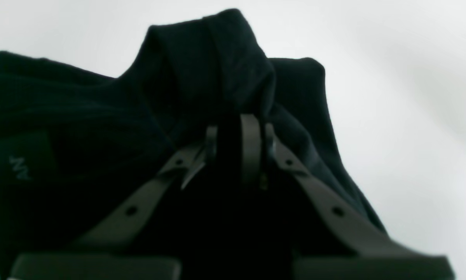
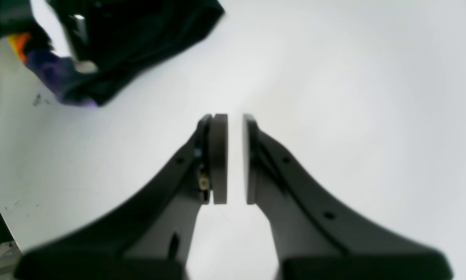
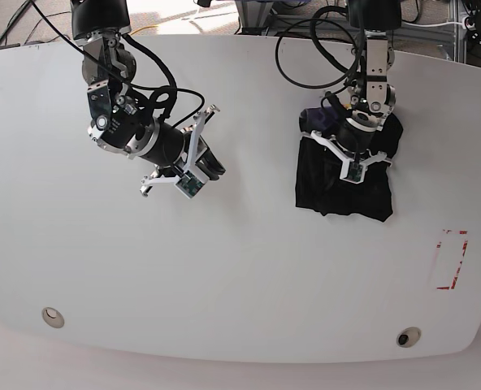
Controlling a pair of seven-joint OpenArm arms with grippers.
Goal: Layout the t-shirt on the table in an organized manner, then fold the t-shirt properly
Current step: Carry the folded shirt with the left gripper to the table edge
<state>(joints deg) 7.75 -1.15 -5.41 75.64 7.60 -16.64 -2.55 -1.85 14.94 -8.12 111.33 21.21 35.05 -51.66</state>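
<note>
Left gripper (image 1: 236, 128) is pinched on a raised fold of the black t-shirt (image 3: 344, 183), its jaws nearly together with cloth bunched between them. White lettering shows on the cloth in the left wrist view. The t-shirt is being moved in a bundle over the white worktop (image 3: 249, 276), on the right side of the base view, under the left arm, with a purplish patch at its upper edge. Right gripper (image 2: 235, 155) hangs above bare worktop well apart from the t-shirt, jaws drawn narrow with only a thin gap, holding nothing. A red tape rectangle (image 3: 450, 258) sits near the worktop's right edge.
</note>
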